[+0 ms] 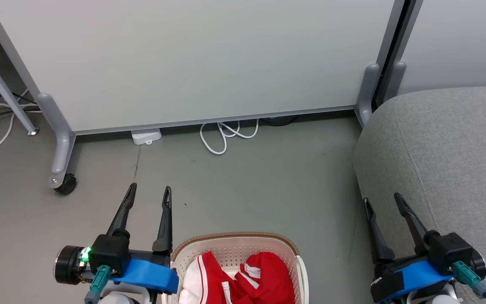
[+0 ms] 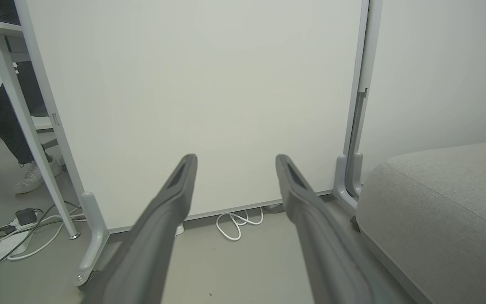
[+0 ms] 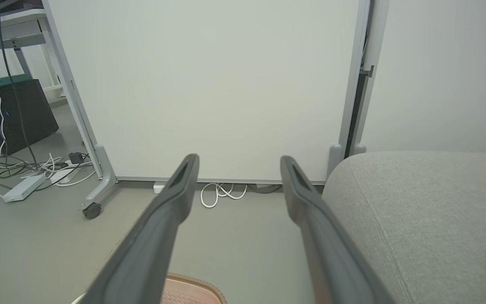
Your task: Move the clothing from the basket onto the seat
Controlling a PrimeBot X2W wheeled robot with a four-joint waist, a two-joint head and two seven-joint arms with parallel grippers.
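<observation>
The cream basket (image 1: pixel 236 247) with its brown rim stands on the floor at the bottom centre of the head view, holding red clothing (image 1: pixel 264 274) with white stripes and a white panel. The light-grey seat (image 1: pixel 445 156) rises at the right. My left gripper (image 1: pixel 149 193) hovers open just left of the basket, fingers pointing toward the wall. Over the seat's left edge, my right gripper (image 1: pixel 382 202) is open and empty too. The wrist views show the left gripper (image 2: pixel 235 159) and right gripper (image 3: pixel 238 159) with fingers spread, the seat (image 3: pixel 428 211) to their right and the basket rim (image 3: pixel 194 285) low down.
A white partition panel (image 1: pixel 192 59) on grey feet with a castor (image 1: pixel 66 184) blocks the far side. A white cable loop (image 1: pixel 226 133) lies at its base. More cables and a power strip (image 3: pixel 21 188) lie at the left, where a person's leg and shoe (image 2: pixel 30 177) show.
</observation>
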